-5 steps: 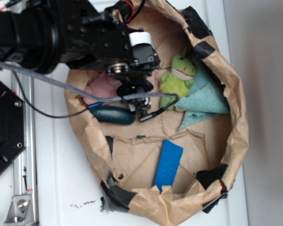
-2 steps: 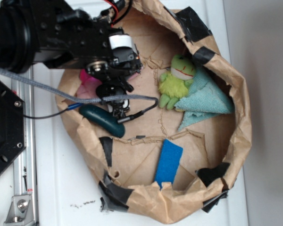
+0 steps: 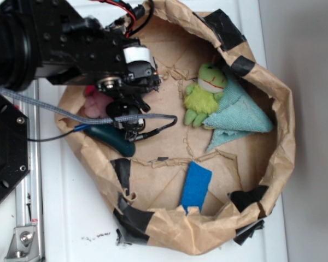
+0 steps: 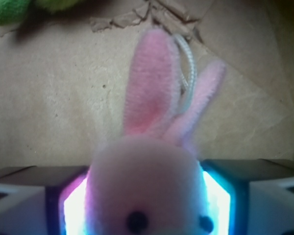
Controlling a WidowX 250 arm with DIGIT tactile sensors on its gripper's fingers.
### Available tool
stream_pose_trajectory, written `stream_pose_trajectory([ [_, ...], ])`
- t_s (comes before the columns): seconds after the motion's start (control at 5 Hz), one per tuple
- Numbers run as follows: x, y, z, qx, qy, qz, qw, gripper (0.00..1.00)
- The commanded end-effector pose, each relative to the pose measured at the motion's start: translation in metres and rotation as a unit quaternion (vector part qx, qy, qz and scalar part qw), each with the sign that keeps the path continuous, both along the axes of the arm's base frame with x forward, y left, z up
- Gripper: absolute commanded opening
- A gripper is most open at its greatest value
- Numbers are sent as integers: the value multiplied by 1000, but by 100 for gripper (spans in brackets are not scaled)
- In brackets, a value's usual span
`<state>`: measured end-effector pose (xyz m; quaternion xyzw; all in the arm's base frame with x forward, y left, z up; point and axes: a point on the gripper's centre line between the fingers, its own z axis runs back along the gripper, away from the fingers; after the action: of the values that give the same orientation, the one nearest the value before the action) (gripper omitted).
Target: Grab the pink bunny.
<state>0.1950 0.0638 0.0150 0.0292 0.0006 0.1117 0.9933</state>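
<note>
My fingers [image 4: 146, 205] are clamped on the small fluffy light-pink plush bunny [image 4: 149, 186], whose head fills the lower middle of the wrist view between the two glowing pads, its two long ears pointing up over brown paper. In the exterior view the bunny [image 3: 97, 103] shows only as a pink patch at the left of the crumpled brown paper bag [image 3: 273, 164], under my black arm. A green frog plush [image 3: 205, 93] lies against a folded teal cloth [image 3: 238, 120] at the upper right, with a dark teal oblong object [image 3: 112, 139] at lower left and a blue rectangular piece [image 3: 195, 185] at the bottom.
</note>
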Motion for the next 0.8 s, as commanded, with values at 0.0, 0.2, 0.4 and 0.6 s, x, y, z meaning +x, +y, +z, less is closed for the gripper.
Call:
stream_pose_trajectory([
  [0.0, 18, -1, 33, -28, 23, -22, 999, 0],
  [0.2, 45, -24, 78, -10, -15, -65, 998, 0],
  [0.4, 67, -48, 123, -6, -47, -94, 995, 0],
  [0.6, 72, -63, 139, 8, -53, -126, 991, 0],
])
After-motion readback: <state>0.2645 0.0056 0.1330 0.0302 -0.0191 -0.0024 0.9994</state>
